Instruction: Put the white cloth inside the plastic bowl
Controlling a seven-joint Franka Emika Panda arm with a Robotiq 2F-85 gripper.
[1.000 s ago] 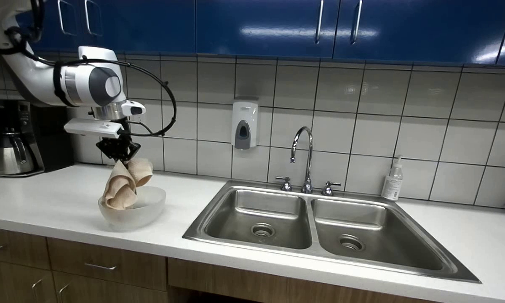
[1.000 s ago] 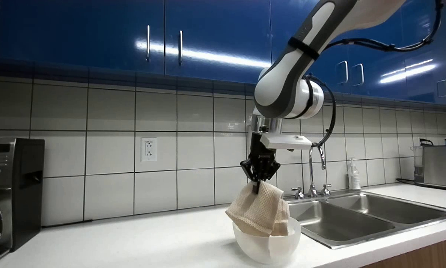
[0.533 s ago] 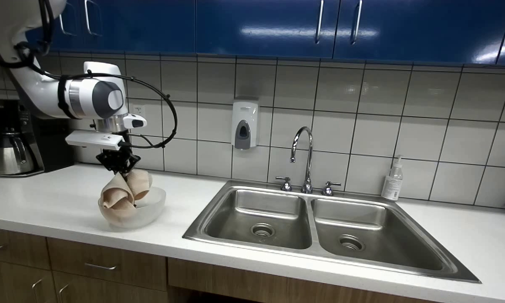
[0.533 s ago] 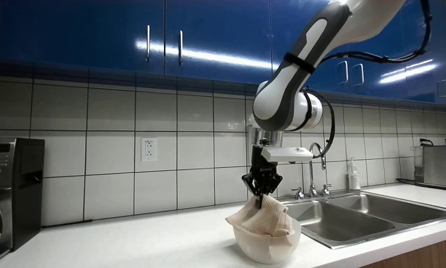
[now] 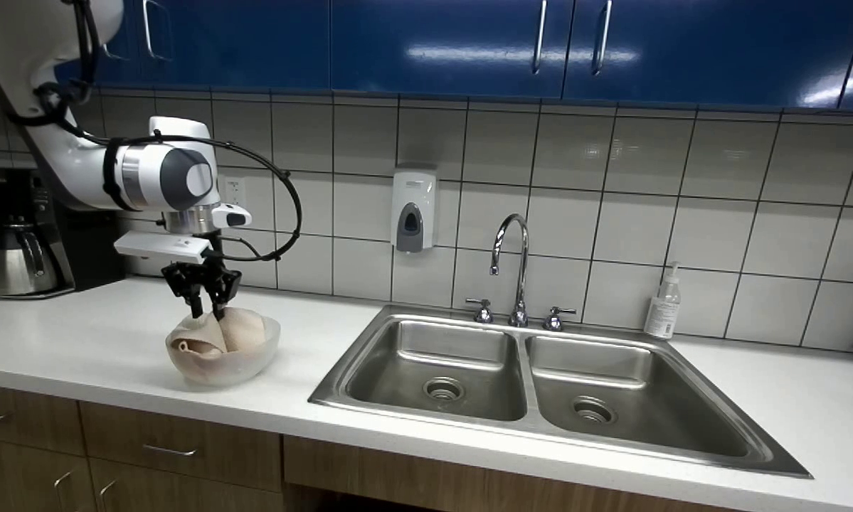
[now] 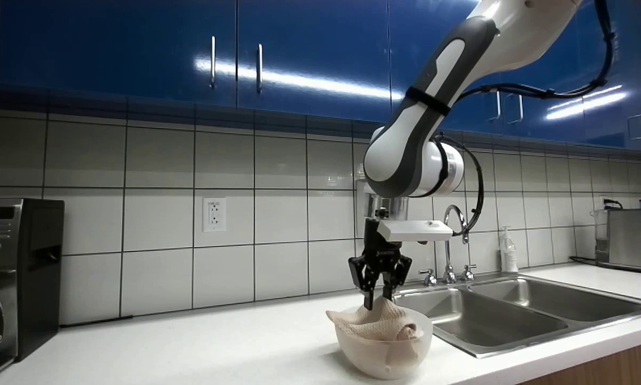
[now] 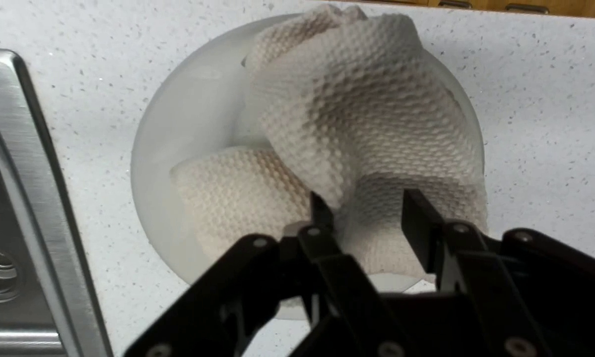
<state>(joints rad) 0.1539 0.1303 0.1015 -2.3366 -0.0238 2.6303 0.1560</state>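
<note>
My rounded white arm (image 6: pixel 450 58) has gray patches (image 5: pixel 173 171), black straps (image 6: pixel 428 100) and a curvy black cable (image 6: pixel 549 94). I have a shiny silver ring (image 5: pixel 193 220) and a black two-fingered gripper (image 6: pixel 378 298) with round gray screws (image 7: pixel 389 349).

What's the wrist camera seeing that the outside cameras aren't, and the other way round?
Only the wrist view clearly shows the flat white countertop to be speckled. Only the exterior views show the shiny blue cabinets and the curved silver faucet. All share the black claw, cream bumpy cloth, round cloudy plastic bowl and some of the grey steel sink.
</note>
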